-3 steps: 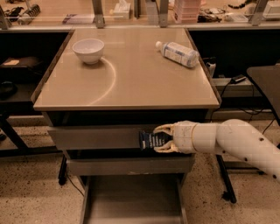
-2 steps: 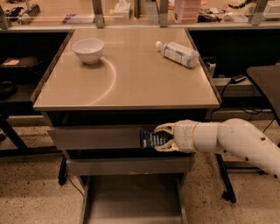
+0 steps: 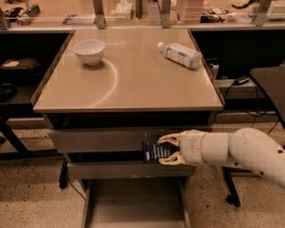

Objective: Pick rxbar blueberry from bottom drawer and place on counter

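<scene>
My gripper (image 3: 168,149) is shut on the rxbar blueberry (image 3: 153,151), a small dark wrapper with white lettering, and holds it in the air in front of the upper grey drawer fronts. The white arm comes in from the right. Below, the bottom drawer (image 3: 136,200) stands pulled out, its flat grey floor bare. The beige counter (image 3: 133,80) lies above the gripper, its front edge about a hand's height over the bar.
On the counter stand a white bowl (image 3: 89,51) at the back left and a clear plastic bottle (image 3: 180,54) lying at the back right. A cluttered shelf (image 3: 133,13) runs behind. A dark chair (image 3: 269,84) stands to the right.
The gripper with the bar has moved slightly towards the camera; otherwise nothing has visibly moved.
</scene>
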Motion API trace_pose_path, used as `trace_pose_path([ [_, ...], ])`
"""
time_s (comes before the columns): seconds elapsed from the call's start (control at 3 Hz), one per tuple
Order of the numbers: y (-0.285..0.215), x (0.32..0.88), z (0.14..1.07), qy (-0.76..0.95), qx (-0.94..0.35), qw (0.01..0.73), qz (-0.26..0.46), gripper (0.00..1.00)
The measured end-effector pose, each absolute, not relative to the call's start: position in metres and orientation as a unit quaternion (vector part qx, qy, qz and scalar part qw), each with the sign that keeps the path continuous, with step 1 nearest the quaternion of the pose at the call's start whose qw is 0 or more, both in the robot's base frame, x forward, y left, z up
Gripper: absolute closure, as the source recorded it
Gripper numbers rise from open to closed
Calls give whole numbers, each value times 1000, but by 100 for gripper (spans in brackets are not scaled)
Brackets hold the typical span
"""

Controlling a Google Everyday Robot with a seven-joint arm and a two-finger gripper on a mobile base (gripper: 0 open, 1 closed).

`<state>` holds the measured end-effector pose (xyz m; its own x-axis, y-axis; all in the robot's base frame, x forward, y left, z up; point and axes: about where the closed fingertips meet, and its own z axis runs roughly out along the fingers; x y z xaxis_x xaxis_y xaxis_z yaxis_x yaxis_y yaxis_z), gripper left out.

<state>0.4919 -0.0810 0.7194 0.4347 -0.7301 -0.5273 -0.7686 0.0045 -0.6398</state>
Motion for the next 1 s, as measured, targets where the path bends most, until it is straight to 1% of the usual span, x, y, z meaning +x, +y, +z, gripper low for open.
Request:
trace_pose_path([
  [0.33, -79, 478, 744, 513, -714, 476, 6, 100],
  [0.67, -59, 481, 830, 456, -746, 483, -47, 100],
  [1.0, -54, 511, 899, 432, -751, 492, -83, 100],
])
